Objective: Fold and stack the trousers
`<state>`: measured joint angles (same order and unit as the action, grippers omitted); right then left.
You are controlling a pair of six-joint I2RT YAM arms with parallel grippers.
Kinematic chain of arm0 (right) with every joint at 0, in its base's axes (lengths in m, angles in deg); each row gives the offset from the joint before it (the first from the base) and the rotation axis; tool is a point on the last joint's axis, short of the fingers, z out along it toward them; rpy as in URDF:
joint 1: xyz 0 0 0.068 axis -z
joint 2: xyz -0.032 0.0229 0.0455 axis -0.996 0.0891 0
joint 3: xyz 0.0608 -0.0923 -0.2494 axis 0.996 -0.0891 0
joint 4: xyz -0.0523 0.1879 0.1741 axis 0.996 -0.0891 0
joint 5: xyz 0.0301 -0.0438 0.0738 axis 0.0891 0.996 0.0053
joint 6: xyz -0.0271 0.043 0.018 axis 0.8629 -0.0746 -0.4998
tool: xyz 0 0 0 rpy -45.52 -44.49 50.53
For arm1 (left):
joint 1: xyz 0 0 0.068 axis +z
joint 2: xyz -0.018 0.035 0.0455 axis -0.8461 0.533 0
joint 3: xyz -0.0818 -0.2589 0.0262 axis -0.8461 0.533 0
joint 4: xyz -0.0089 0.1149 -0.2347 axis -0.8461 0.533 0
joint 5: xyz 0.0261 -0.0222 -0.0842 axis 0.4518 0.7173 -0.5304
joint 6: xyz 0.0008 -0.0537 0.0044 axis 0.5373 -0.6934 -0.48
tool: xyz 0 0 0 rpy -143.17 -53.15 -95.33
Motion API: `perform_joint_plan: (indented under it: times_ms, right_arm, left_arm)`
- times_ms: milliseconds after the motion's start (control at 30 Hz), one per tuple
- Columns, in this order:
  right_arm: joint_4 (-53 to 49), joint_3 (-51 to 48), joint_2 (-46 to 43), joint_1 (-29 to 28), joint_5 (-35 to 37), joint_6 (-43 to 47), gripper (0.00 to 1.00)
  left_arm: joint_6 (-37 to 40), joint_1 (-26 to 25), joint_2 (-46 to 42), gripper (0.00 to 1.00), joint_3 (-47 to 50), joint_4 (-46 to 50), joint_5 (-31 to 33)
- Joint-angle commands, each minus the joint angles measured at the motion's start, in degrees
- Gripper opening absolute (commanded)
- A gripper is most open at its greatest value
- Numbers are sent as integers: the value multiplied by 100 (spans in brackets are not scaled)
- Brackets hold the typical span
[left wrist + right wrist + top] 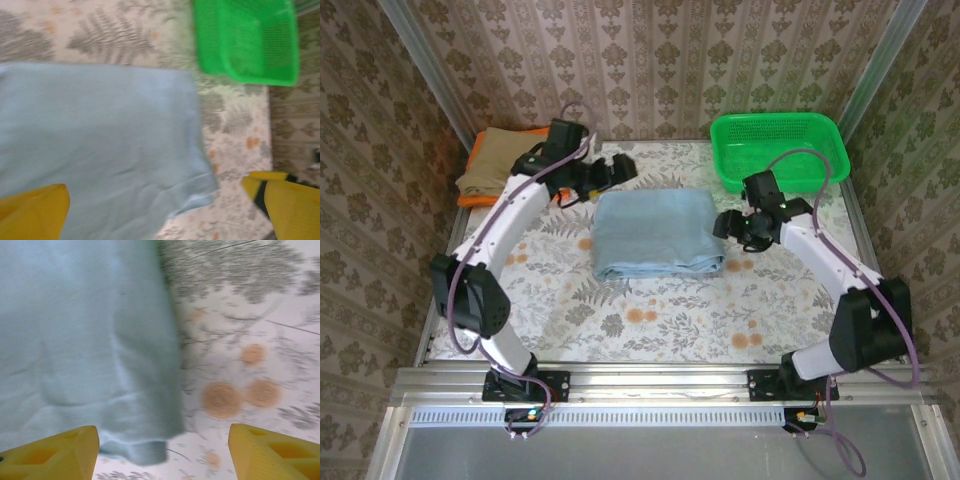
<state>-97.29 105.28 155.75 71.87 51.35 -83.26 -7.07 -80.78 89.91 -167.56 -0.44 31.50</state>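
Floral table (650, 330): sky-blue trousers (658, 232) lie folded at centre. Left gripper (620, 172) and right gripper (725, 226) are both released and empty, beside the bundle's edges. Fold looks done; next you likely grip the bundle and stack it on the khaki trousers (498, 158), far-left corner.

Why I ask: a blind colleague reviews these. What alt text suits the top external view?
Folded sky-blue trousers lie centred on the floral table, the left arm reaching toward their far-left corner and the right arm toward their right edge. A green basket sits far right; tan trousers on an orange cloth sit far left.
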Motion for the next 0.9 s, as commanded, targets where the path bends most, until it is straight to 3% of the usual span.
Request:
perform_joint_plan:
  times_ms: [0, 167, 367, 533, 667, 767, 867]
  right_arm:
    - [545, 216, 749, -33, -969, 12, 73]
    - [412, 750, 1877, -34, -740, 314, 73]
    - [580, 635, 2440, -79, -845, 294, 68]
    - [1028, 271, 2516, -172, -1166, 228, 68]
    - [1315, 45, 2577, -191, -1534, 143, 68]
    - [1580, -77, 2589, -236, -1852, -8, 68]
    - [1848, -175, 2626, -285, -2271, -168, 68]
  left_arm:
    - [855, 274, 70, 100, 837, 148, -87]
    - [1312, 474, 382, 97, 1451, 64, -113]
    - [1459, 532, 1025, 96, 1587, -514, -883]
    - [1625, 547, 1136, 96, 1672, -92, -362]
    - [1597, 543, 1063, 93, 2028, -227, -319]
    - [1347, 540, 1154, 74, 2370, -840, -790]
    - [1220, 532, 1112, 45, 2474, -1189, -1033]
